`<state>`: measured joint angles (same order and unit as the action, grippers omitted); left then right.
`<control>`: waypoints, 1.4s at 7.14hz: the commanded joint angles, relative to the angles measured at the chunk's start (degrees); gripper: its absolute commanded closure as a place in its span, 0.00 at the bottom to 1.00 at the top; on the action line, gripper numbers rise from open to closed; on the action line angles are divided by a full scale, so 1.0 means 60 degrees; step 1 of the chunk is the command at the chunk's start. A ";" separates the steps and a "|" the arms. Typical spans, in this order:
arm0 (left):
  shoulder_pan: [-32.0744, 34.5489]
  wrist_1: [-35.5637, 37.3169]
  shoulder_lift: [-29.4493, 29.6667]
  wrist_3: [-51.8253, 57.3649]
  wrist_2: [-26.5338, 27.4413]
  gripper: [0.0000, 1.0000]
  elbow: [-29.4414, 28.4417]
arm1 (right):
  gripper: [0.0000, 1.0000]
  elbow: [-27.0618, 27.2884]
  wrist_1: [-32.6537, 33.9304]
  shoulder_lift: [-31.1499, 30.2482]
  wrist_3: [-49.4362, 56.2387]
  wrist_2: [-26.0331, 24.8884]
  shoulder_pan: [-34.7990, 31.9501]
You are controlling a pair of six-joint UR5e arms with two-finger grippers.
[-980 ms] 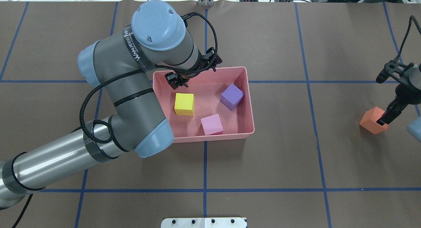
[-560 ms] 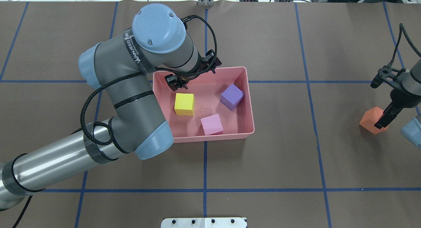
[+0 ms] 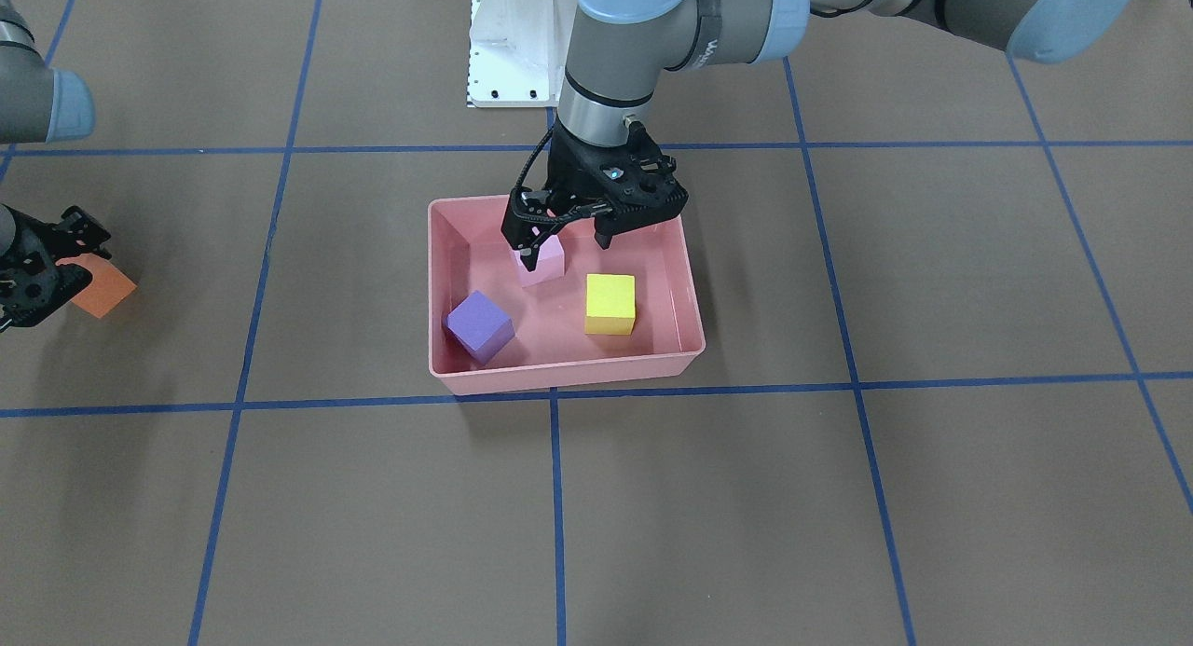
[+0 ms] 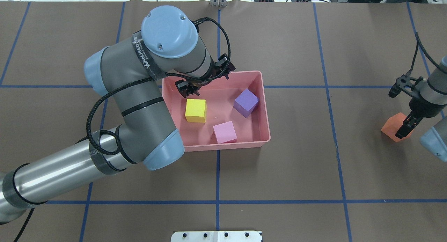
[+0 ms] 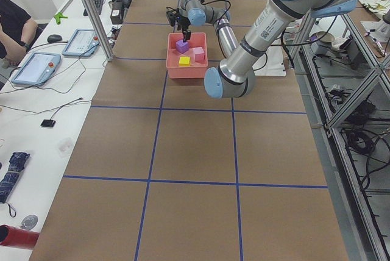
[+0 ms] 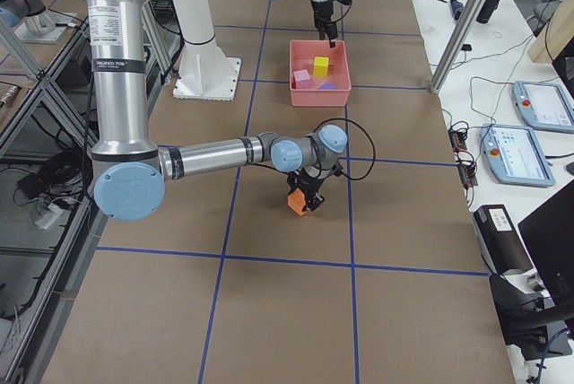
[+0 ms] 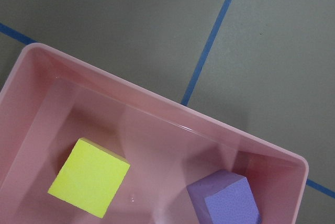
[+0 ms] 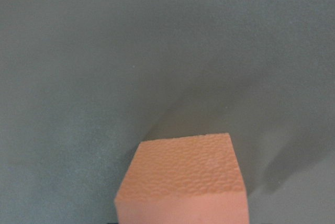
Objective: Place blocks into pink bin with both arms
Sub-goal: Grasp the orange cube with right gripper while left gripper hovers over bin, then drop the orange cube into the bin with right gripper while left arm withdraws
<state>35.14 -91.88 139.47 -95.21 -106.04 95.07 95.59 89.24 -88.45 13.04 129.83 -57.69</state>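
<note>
Front view: the bin (image 3: pixel 559 377) sits mid-worktop (image 3: pixel 839 497) with three blocks inside, none touching. The pink block (image 3: pixel 545 266) is toward 12 o'clock, the purple block (image 3: pixel 479 325) at 7 and the yellow block (image 3: pixel 610 303) at 4. The left hand (image 3: pixel 566 242) hangs over the bin's 12 o'clock side, fingers spread wide and empty, one fingertip crossing in front of the pink block. Far out at 9 o'clock, well apart from the bin, the right hand (image 3: pixel 70 278) is closing around the orange block (image 3: pixel 107 290).

Overhead: the orange block lies at 3 o'clock near the edge, a dark finger across its near face. It rests on the worktop.

Left side view: the bin is far up the worktop. A person (image 5: pixel 15 26) sits at 10 o'clock.

Right side view: the near arm reaches low, its hand astride the orange block.

Left wrist: the yellow and purple blocks show at 6 o'clock, inside the bin.

Right wrist: the orange block sits at 6 o'clock, close to the lens.
</note>
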 commanded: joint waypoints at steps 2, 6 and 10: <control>0.0352 0.0312 -0.1191 0.2131 -0.0081 0.00 0.1693 | 1.00 0.1525 0.0038 0.0078 -0.2237 0.0942 -0.0708; 0.2560 0.1516 -0.4061 0.8584 -0.0125 0.00 0.2729 | 1.00 0.2072 0.1493 0.3259 -0.7129 0.1420 -0.0715; 0.5883 0.0219 -0.6759 1.3181 -0.1907 0.00 0.2103 | 1.00 0.1649 0.2046 0.5815 -1.0046 -0.0264 0.1508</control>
<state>64.07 -86.45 104.06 -23.45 -113.25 109.69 106.82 101.36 -57.63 -42.22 130.27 -53.18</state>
